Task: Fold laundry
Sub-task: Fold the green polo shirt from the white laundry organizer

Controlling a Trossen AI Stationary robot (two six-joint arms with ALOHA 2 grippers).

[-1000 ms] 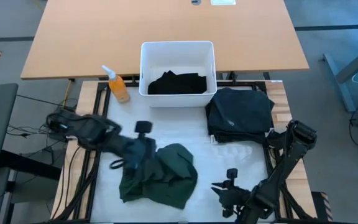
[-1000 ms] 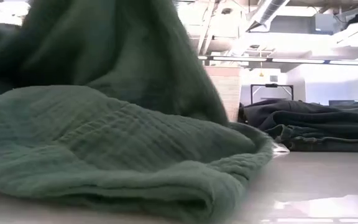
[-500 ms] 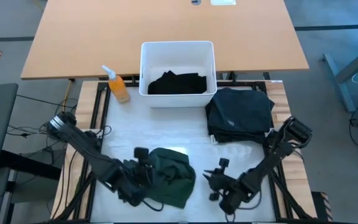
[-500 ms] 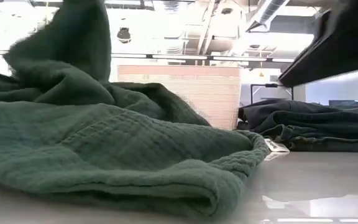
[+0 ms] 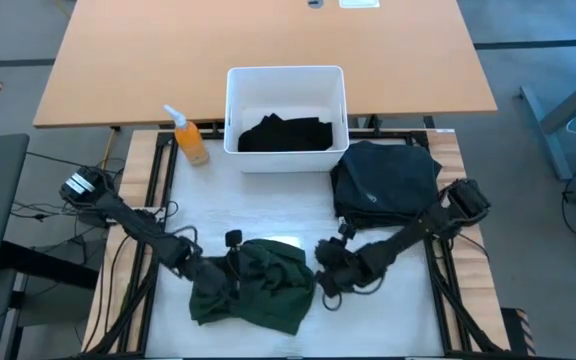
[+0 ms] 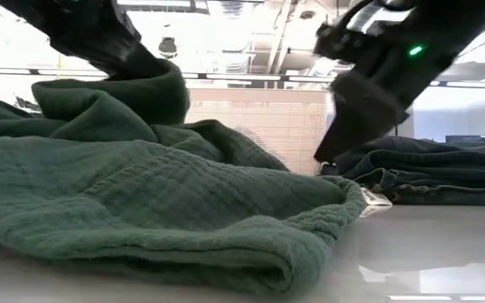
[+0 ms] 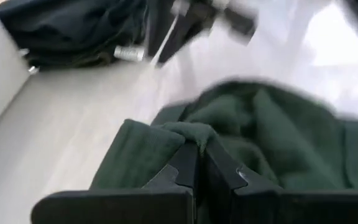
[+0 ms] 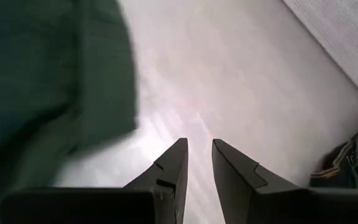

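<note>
Nearest the front edge of the white counter: a crumpled dark green garment, bunched in soft folds and filling most of the low view. On its left part, the left claw, pinched shut on a raised fold of the green cloth, fingers pressed together with fabric between them in the left wrist view. Just beside the garment's right edge, the right claw, low over bare counter, fingers parted only by a narrow gap and holding nothing, green cloth close to its left in the right wrist view. In the low view, the right arm's dark wrist with a green light, slanting down behind the green heap. Farther back on the right side of the counter, a stack of dark charcoal garments, folded and lying flat, seen in the low view as dark layers with a small white tag at the front. Farther still, at the counter's back edge, a white plastic bin with a black garment heaped inside. Left of the bin, an orange spray bottle standing upright. Beyond everything, a bare wooden table.
</note>
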